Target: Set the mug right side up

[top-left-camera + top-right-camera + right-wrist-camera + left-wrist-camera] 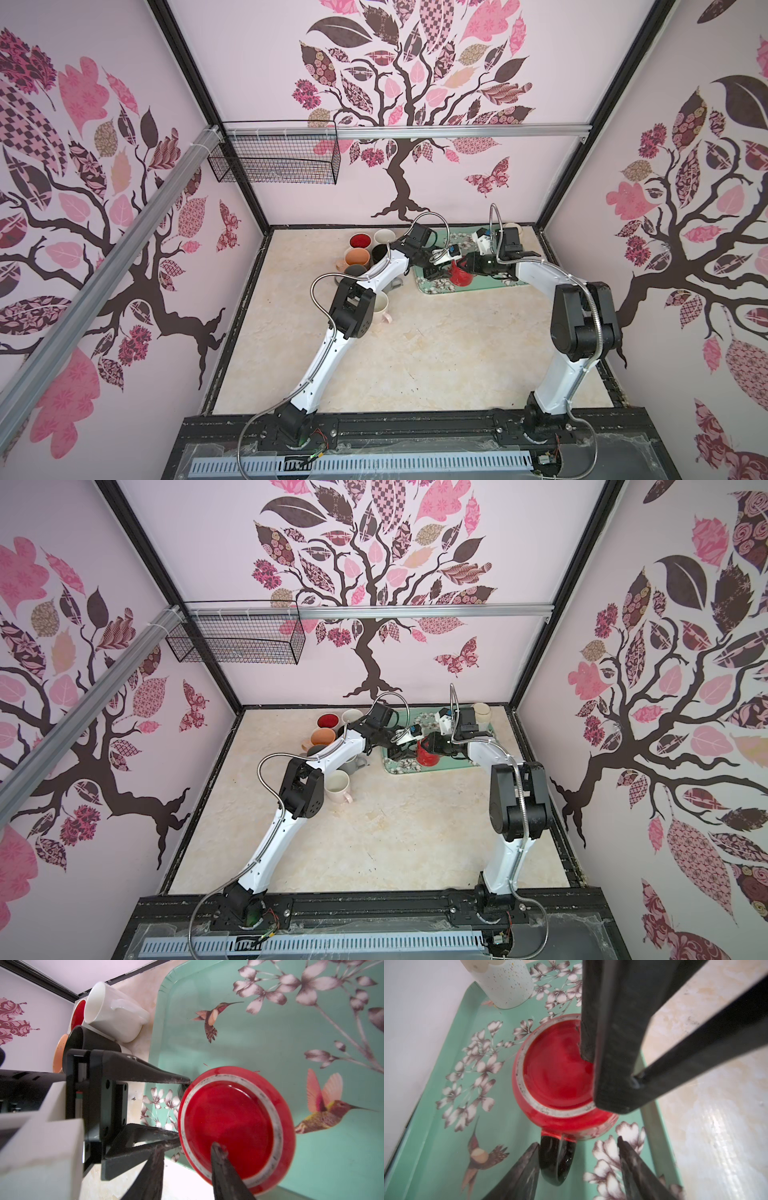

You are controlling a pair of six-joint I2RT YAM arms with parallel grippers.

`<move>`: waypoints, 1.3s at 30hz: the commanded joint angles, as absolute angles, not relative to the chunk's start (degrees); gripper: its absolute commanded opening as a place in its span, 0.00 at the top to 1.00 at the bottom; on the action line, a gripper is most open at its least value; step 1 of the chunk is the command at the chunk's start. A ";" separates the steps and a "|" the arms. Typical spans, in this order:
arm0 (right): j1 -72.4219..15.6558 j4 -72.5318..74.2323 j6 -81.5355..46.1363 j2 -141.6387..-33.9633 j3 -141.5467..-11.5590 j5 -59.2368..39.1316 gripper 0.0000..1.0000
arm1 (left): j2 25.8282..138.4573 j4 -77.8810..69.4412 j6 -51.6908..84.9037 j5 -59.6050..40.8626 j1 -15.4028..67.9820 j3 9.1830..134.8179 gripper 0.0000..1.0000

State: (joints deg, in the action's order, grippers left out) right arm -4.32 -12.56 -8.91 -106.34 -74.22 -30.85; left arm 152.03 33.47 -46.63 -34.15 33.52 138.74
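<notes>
The red mug [459, 276] [428, 757] stands upside down on the teal flowered tray [498, 283], with its glazed base [556, 1068] [228, 1118] facing up. Its black handle [556, 1161] points toward my left gripper [578, 1140], which is open: one finger lies against the handle's side and the other stands apart. My right gripper [188, 1145] is also open. One of its fingertips [217, 1147] lies over the mug's base, while the other sits beside the mug's wall. In both top views the two grippers meet over the mug.
A pale speckled mug [508, 985] [513, 229] stands at the tray's far corner. Several upright mugs [365, 253] cluster left of the tray, among them a white one [112, 1012] and a black one [89, 1041]. A cream mug [380, 308] sits nearer. A wire basket [274, 153] hangs on the back rail.
</notes>
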 commanded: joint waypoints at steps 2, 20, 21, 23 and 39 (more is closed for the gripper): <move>-4.48 -12.37 -9.78 -103.31 -73.19 -30.23 0.60 | 149.40 33.08 -46.74 -35.88 34.80 136.27 0.63; -4.31 -3.78 -18.20 -90.50 -62.16 -28.82 0.52 | 141.29 27.57 -33.33 -28.70 37.64 125.07 1.00; -4.24 -2.82 -19.34 -89.53 -61.27 -28.51 0.52 | 140.33 25.97 -31.37 -28.58 37.62 123.61 1.00; -3.86 -1.01 -21.50 -87.91 -59.60 -28.60 0.51 | 138.40 22.85 -27.45 -28.47 37.62 120.88 1.00; -2.26 6.45 -29.14 -80.82 -51.37 -28.90 0.50 | 131.12 15.66 -14.13 -30.17 37.45 113.90 1.00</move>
